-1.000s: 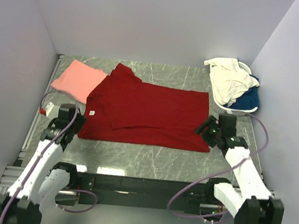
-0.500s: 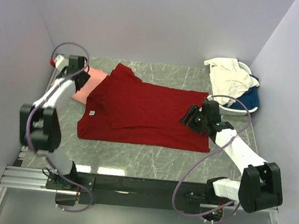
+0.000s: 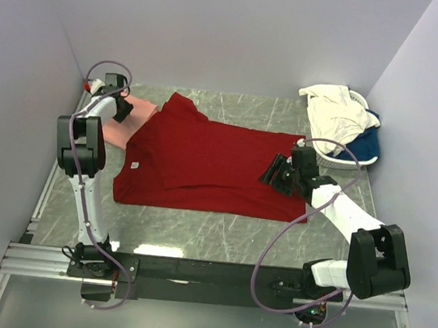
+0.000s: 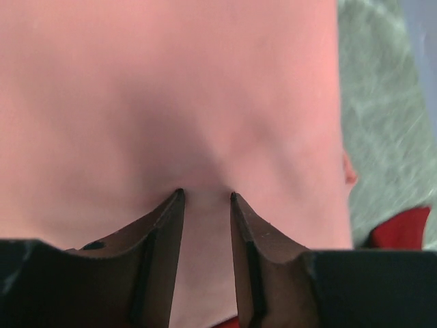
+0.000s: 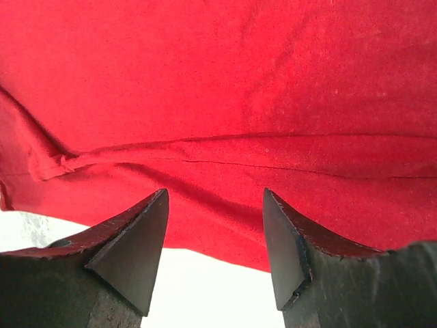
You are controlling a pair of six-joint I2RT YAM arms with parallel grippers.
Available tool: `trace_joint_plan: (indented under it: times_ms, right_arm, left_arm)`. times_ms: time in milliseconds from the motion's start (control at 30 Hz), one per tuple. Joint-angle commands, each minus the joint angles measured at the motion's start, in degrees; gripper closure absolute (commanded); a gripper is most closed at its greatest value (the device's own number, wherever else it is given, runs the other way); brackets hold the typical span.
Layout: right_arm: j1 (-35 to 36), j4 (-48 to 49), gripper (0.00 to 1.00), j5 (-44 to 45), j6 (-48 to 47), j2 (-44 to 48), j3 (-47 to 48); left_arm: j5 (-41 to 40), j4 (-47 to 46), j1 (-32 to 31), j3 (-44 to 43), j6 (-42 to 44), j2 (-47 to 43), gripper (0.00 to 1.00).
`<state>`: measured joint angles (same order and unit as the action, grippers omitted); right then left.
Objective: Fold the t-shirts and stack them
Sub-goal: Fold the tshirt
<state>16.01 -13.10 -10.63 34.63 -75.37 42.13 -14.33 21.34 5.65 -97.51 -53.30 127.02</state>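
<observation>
The deep red t-shirt [image 3: 211, 163] lies spread flat mid-table, its white neck label [image 3: 134, 166] at the left. The folded salmon pink t-shirt [image 3: 134, 116] lies at the back left, right against the red shirt's edge. My left gripper [image 3: 120, 108] is down on the pink t-shirt [image 4: 171, 89], its jaws a narrow gap apart [image 4: 206, 196], tips pressing into the fabric, pink cloth showing between them. My right gripper [image 3: 274, 174] is open over the red shirt's right hem [image 5: 225, 89], jaws wide apart [image 5: 215, 195] and empty. Cream-white [image 3: 332, 113] and blue [image 3: 362, 144] t-shirts lie heaped in the basket.
The white slatted basket [image 3: 343, 161] stands at the back right, close behind my right arm. Walls close in the table on the left, back and right. Grey marbled table [image 3: 220, 231] shows in front of the red shirt and beside the pink one [image 4: 382, 102].
My left arm swung from the front left up to the back left and came down on the pink shirt. My right gripper moved left onto the red shirt's right hem.
</observation>
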Motion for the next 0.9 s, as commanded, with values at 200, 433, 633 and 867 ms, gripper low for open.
trace_joint_plan:
  times_ms: [200, 433, 633, 867]
  right_arm:
    - [0.60, 2.65, 0.36, -1.76, -1.32, -3.90, 2.96]
    - [0.95, 2.82, 0.37, -1.67, -1.94, -5.66, 3.31]
    - [1.22, 3.61, 0.37, -2.11, -2.29, -6.80, 3.49]
    - [2.18, 4.49, 0.37, -2.11, -3.08, -7.24, 3.84]
  left_arm:
    - [2.72, -2.27, 4.63, -5.76, -7.78, 7.36, 0.62]
    - [7.20, -9.03, 7.53, -7.60, -12.96, 11.05, 0.61]
    - [12.92, -18.94, 8.41, -7.61, -18.58, 13.87, 0.59]
    - [16.61, -31.25, 8.68, -6.02, -19.74, 13.61, 0.48]
